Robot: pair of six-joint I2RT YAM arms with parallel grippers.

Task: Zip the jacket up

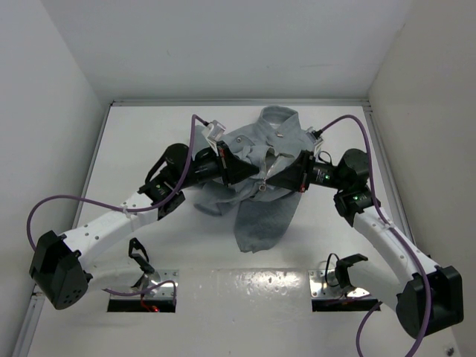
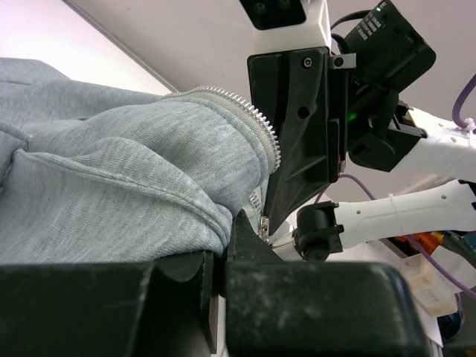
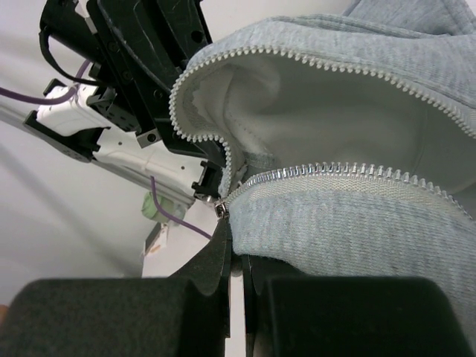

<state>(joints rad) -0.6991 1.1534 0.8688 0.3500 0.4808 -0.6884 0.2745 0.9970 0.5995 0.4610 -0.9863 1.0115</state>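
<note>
White table, grey jacket, left jaws and right jaws together, seemingly pinching its zipper edges.

Locate the jacket lying on the table. The left gripper and the right gripper meet tip to tip over its front, one on each side of the zipper. You find the collar beyond both grippers and the lower body on their near side. The slider sits at the right gripper's tips, directly before the left gripper.
</note>
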